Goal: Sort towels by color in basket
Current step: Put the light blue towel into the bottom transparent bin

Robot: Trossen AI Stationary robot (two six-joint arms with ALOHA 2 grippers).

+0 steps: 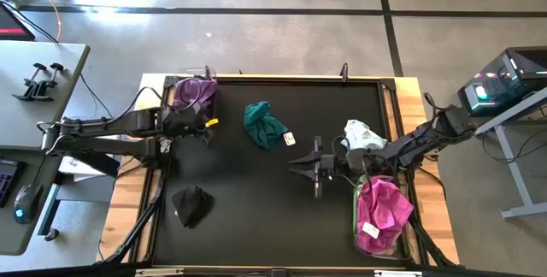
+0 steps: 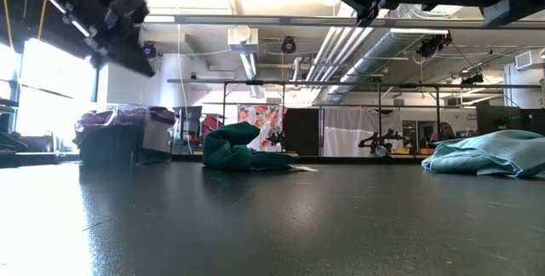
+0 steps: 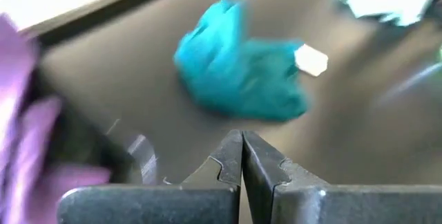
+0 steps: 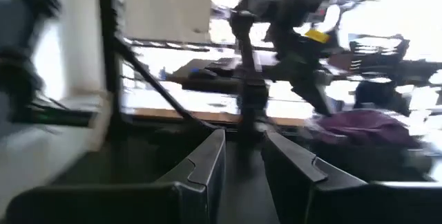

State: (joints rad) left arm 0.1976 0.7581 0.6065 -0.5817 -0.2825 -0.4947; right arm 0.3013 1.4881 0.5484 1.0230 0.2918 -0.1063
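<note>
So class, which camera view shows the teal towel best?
The high view: the whole teal towel lies unobstructed on the mat. The left wrist view shows it closer but blurred; the low view shows one side; the right wrist view misses it.

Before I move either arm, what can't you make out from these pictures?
- Clear basket of magenta towels: high view, the right arm crosses its top edge; how many cloths lie inside cannot be counted.
- Basket of purple towels: the left gripper, shut, sits beside it; contents blurred in the left wrist view.
- Small white tag by the teal towel: too small to read.
- Right gripper: right wrist view motion-blurred.
</note>
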